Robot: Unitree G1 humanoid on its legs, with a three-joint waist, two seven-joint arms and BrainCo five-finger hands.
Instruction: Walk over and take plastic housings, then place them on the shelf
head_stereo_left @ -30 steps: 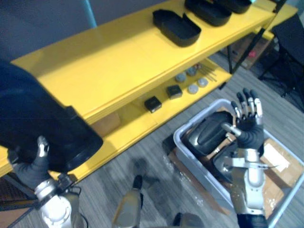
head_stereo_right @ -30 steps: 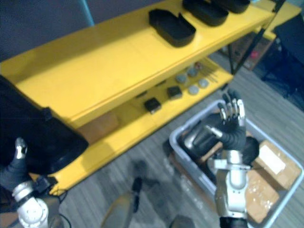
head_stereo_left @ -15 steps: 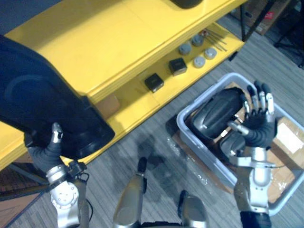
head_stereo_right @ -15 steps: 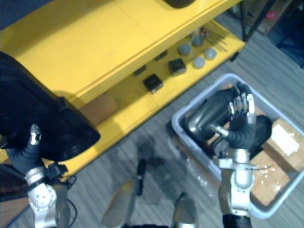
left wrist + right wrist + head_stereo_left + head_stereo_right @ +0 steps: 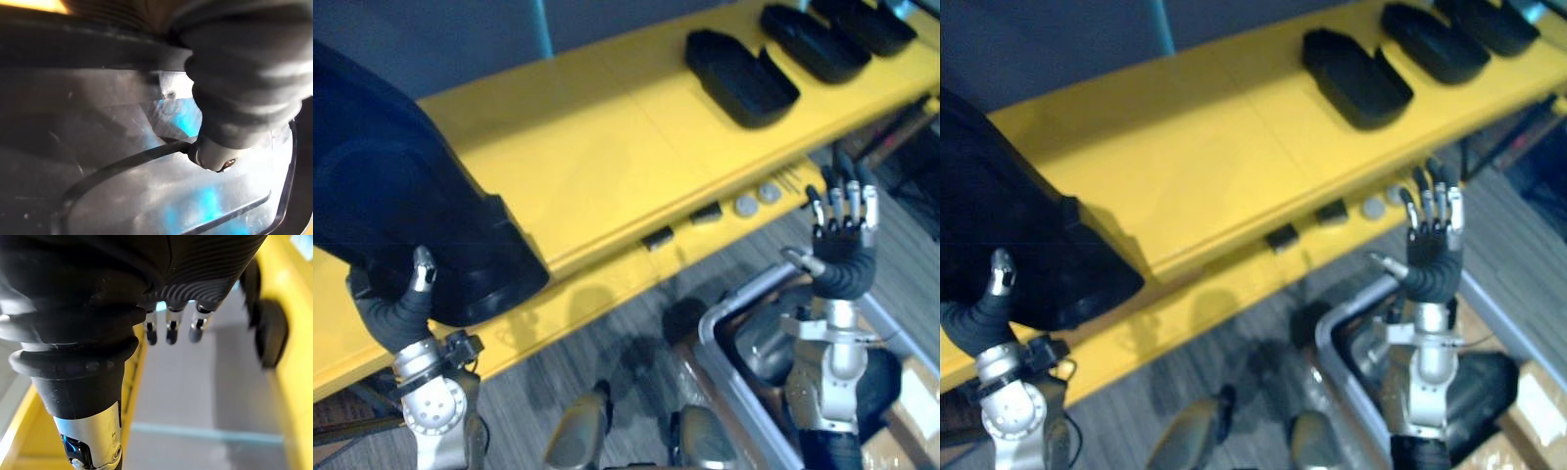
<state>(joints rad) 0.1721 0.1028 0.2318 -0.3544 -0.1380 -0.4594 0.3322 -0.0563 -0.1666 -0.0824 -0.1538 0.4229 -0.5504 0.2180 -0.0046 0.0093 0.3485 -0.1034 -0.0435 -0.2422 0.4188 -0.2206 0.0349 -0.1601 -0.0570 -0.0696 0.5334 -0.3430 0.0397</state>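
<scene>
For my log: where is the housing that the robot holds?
In the eye views, the housing is held by the left hand at the shelf's left end.

The big housing (image 5: pixel 401 225) runs off the left edge, and the left hand (image 5: pixel 396 311) shows a thumb clamped on its wall while the fingers lie hidden behind it. The bin (image 5: pixel 741 296) is cut off by the lower right corner, its load partly behind the right arm (image 5: pixel 830 367). Parts (image 5: pixel 745 205) on the lower shelf (image 5: pixel 607 279) are too small to tell.
</scene>
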